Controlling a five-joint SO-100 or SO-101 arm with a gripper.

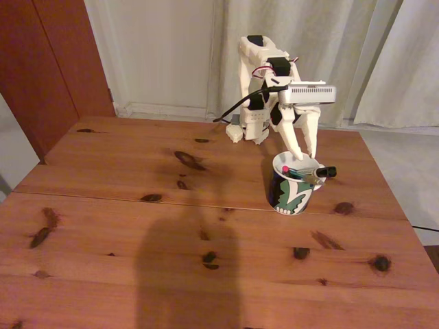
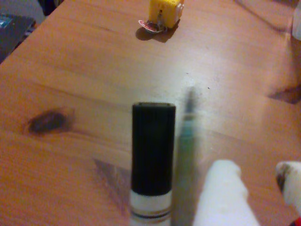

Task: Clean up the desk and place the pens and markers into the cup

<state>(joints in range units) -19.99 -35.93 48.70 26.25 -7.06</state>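
The cup (image 1: pixel 291 195), white inside and patterned navy and green outside, stands on the wooden desk (image 1: pixel 137 226) right of centre. A white marker with a black cap (image 1: pixel 321 172) leans out of it to the right. Beside it in the cup are a slim pen with a red tip (image 1: pixel 286 168) and a green pen (image 1: pixel 302 177). My gripper (image 1: pixel 305 155) hangs just above the cup's far rim, open, with nothing between its fingers. In the wrist view the black-capped marker (image 2: pixel 153 150) and the blurred green pen (image 2: pixel 186 141) point away over the desk (image 2: pixel 70 70), left of my gripper (image 2: pixel 256 186) and its white fingertips (image 2: pixel 221 197).
A small yellow boxy object (image 2: pixel 164 12) with wires lies on the desk beyond the pens in the wrist view. Curtains hang behind the desk's far edge. A dark knot (image 2: pixel 47 121) marks the wood in the wrist view.
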